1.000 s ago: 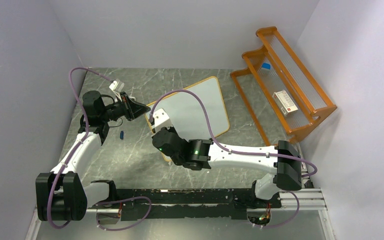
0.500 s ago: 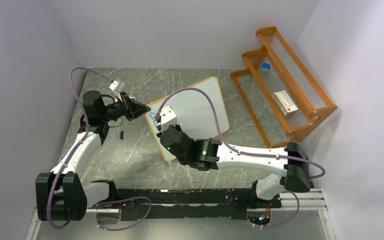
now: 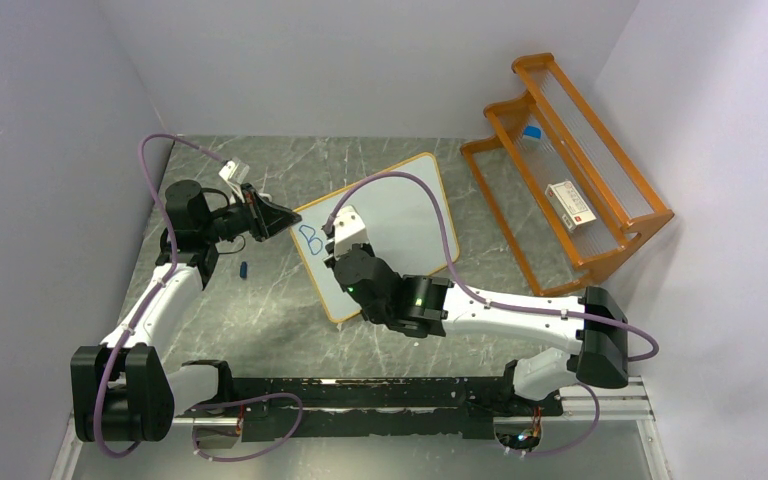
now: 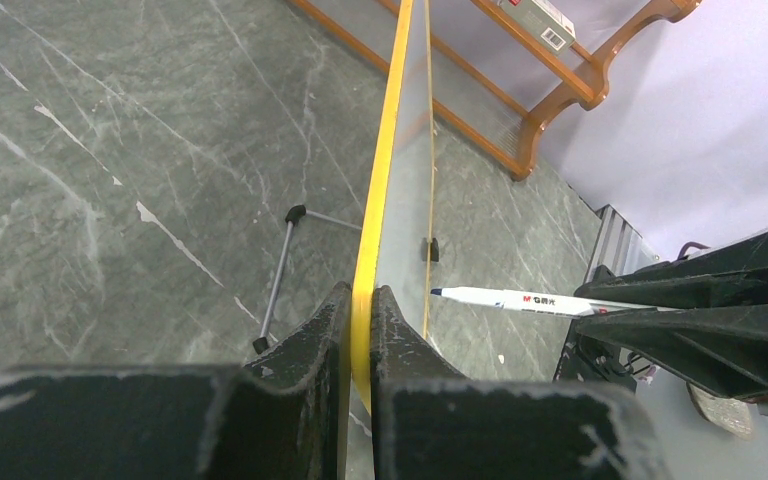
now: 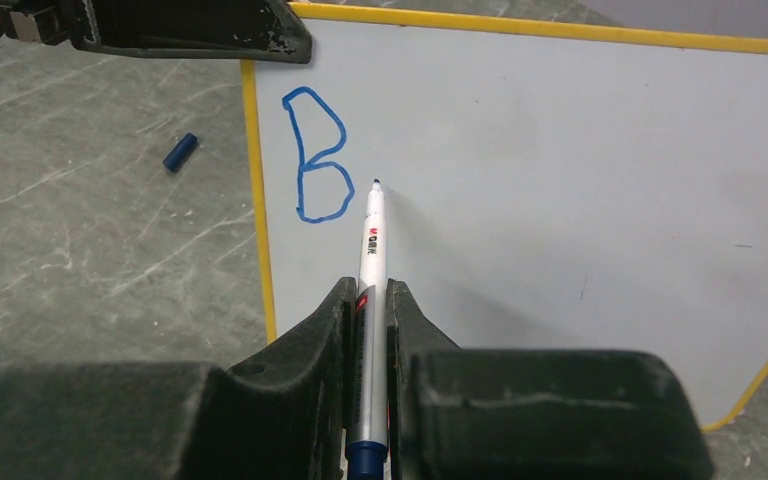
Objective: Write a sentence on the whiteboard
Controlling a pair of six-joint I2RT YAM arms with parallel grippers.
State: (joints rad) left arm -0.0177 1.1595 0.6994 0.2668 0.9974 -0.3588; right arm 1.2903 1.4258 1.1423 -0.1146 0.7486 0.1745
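The sentence (image 5: 320, 155) is only a blue B on the whiteboard (image 5: 580, 150); most remains. The right gripper (image 5: 368, 292) clamps the marker (image 5: 372, 240), and the left gripper (image 4: 358, 300) pinches the frame.

Whiteboard (image 5: 560, 150) smooth, glossy; table (image 5: 80, 250) grey marble-look, matt; rack (image 3: 588, 268) orange wood.

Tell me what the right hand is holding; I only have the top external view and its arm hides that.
Observer: The right hand is shut on a white marker, its tip just right of a blue "B".
Operator: How does the left hand grip?
Observer: The left hand is shut on the whiteboard at its yellow edge, one finger on each face.
Operator: And the blue speck left of the board?
Observer: A small blue marker cap, lying loose, apart from the board.
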